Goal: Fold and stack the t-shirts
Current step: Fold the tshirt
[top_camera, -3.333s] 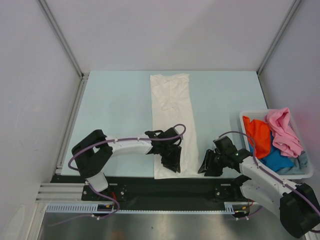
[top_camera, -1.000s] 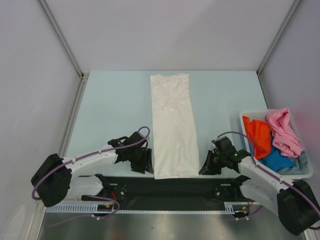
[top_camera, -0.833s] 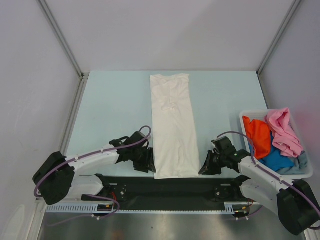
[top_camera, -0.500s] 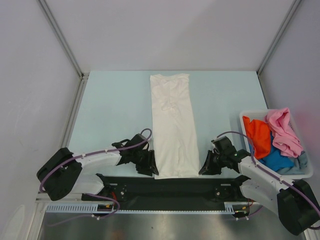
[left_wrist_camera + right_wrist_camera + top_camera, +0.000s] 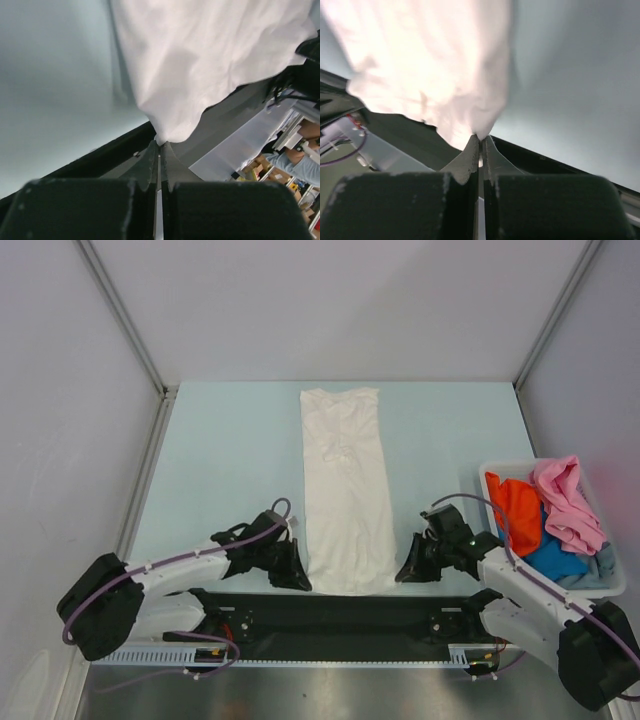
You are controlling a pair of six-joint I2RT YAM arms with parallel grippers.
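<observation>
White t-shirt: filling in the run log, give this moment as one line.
left gripper: shut on white t-shirt, near-left corner | right gripper: shut on near-right corner | other t-shirts: in bin

The white t-shirt (image 5: pixel 345 490) is soft, matt cloth. The table top (image 5: pixel 230 455) looks smooth and matt. The bin (image 5: pixel 612 587) is pale plastic.

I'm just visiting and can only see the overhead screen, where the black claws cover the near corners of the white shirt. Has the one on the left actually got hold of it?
Observer: Yes. The left wrist camera shows the left gripper pinched shut on a near corner of the white t-shirt, with only the tip of the corner between the fingertips.
Visitor: And the claw on the other side?
Observer: The same. In the right wrist view, the right gripper is shut on the shirt's other near corner.
</observation>
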